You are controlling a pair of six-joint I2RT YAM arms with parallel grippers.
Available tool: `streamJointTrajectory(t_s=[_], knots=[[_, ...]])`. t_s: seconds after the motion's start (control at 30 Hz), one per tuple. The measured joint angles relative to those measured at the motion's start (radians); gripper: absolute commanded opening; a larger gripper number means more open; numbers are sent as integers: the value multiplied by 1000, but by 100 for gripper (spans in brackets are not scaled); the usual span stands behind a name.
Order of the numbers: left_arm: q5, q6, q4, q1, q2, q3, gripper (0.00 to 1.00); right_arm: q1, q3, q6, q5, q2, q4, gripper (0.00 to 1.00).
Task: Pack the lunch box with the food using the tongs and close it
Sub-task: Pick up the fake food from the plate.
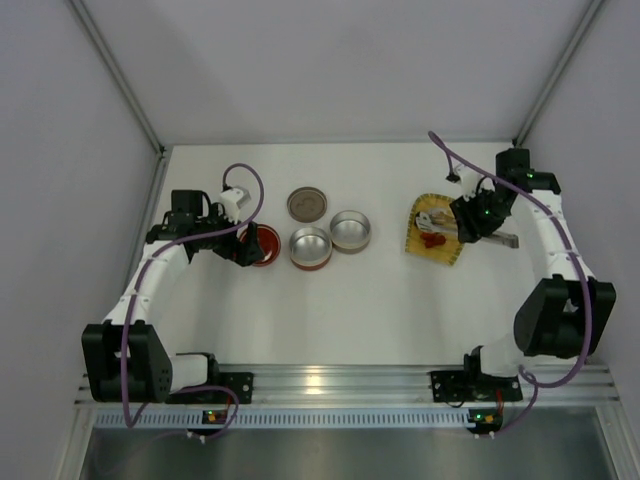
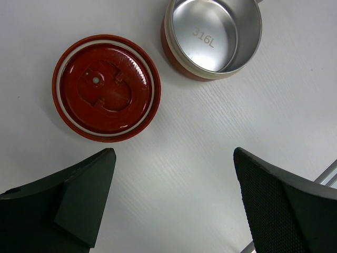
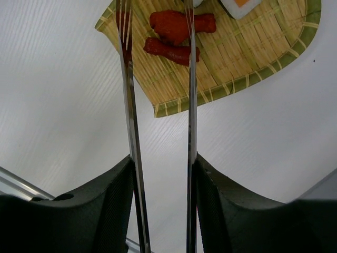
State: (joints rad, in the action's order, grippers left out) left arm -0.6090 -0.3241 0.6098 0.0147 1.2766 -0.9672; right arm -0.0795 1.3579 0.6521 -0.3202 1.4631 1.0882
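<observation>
Right, the right hand (image 3: 163, 184) is pressed partway in, pinching the tongs (image 3: 131, 116) partway along their length between both fingers, and that looks deliberate: gripped there, the two slim arms get some reach and stay sprung apart, ready to be squeezed. Out from the fingers the arms run straight to twelve o'clock in the wrist view and arrive over the bamboo mat (image 3: 247, 58), where the red pieces (image 3: 179, 26) lie. One arm crosses over them and the forked tip sits just to their nine o'clock, so the food is bracketed but, I judge, not yet nipped; whether metal touches food I cannot tell. A sushi roll (image 3: 237, 6) peeks in at one o'clock, at the frame's edge. Over on the other side, the left hand (image 2: 174, 176) is spread wide and empty, hanging above the table (image 2: 200, 137), probably parked to steady or close the box later. From it the red lid (image 2: 105, 87) lies inside-up at eleven o'clock and the steel tin (image 2: 213, 37) stands open at one o'clock, both well apart from the food.
</observation>
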Motion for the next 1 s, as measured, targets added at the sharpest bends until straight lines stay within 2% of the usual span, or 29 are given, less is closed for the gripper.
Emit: streamJointTrajectory(t_s=[0.2, 0.63, 1.0], knots=[[-1, -6, 2, 0, 0, 0, 99, 3, 52, 45, 6, 98, -10, 49], [-8, -21, 27, 0, 5, -20, 98, 3, 235, 331, 3, 192, 13, 52], [-7, -23, 32, 0, 32, -31, 98, 3, 281, 441, -1, 272, 62, 52]])
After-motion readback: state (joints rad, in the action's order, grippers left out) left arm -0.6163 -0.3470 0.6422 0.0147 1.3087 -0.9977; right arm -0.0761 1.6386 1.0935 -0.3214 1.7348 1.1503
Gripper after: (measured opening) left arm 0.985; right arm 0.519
